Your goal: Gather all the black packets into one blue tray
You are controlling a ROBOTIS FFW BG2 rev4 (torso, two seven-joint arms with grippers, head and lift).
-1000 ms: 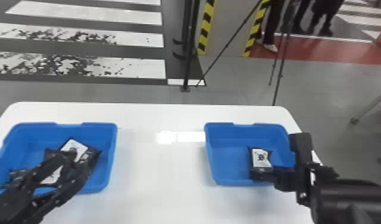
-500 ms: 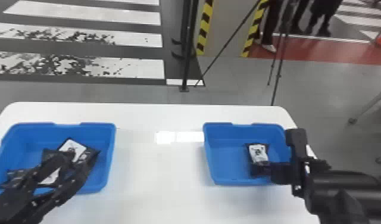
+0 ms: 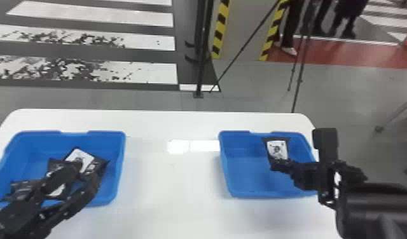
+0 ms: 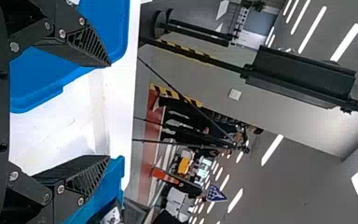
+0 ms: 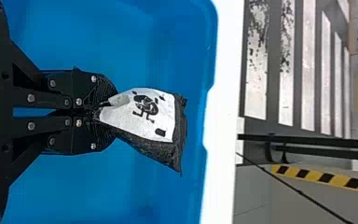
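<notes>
Black packet [image 3: 277,147] is pinched at one end btwn fingers of R tool [image 3: 279,164], closed tight on it, over R tray [image 3: 244,178]. R arm is angled in from view's R edge, across tray's outer wall. L tool [image 3: 85,174], fingers spread wide w/ nothing gripped, is held over L tray [image 3: 119,168]; other black packets [image 3: 79,159] are bunched inside. Trays are kept well apart on table [image 3: 171,184], w/ its far edge beyond both.

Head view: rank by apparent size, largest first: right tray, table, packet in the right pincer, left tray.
1. Table
2. Left tray
3. Right tray, somewhat narrower than the left one and partly covered by the arm
4. Packet in the right pincer
</notes>
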